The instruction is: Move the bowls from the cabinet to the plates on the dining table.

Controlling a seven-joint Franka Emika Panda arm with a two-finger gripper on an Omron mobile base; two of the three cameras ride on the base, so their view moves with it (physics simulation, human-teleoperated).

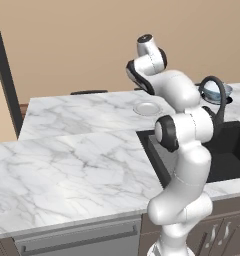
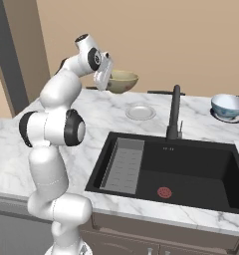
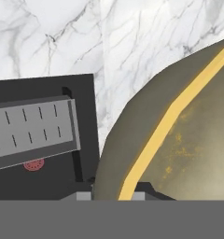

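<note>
Both base views look forward and down over the marble countertop from behind the arm, left and right, sharing the black sink and pale plate. The hand view sits close above the olive bowl.

Plain tan wall behind the countertop, a dark post at its left edge; grey-brown cabinet fronts below, with a grey panel alongside, under soft, even light
</note>
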